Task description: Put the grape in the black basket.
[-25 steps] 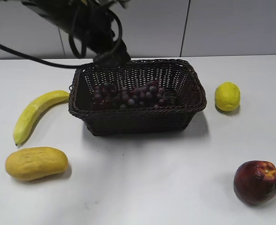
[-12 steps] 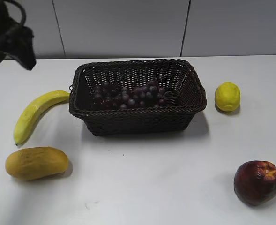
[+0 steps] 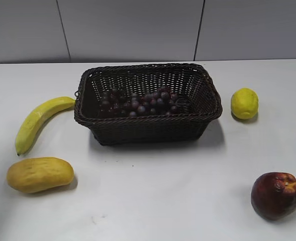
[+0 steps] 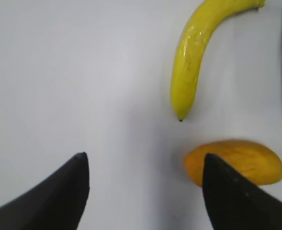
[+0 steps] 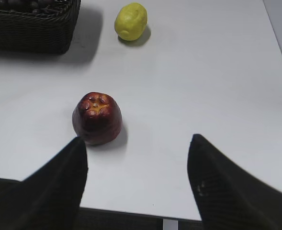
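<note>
The grape, a bunch of dark red and purple berries, lies inside the black basket in the middle of the table. A corner of the basket with some grapes shows at the top left of the right wrist view. My left gripper is open and empty above bare table, left of the banana and the orange fruit. My right gripper is open and empty over the table's front edge. Neither gripper shows in the exterior view.
A yellow banana and an orange mango-like fruit lie left of the basket. A lemon lies to its right. A dark red apple-like fruit sits front right.
The left arm, over the basket's back left corner a second ago, has swung away to the left and out of the exterior view. The grape stays in the basket.
</note>
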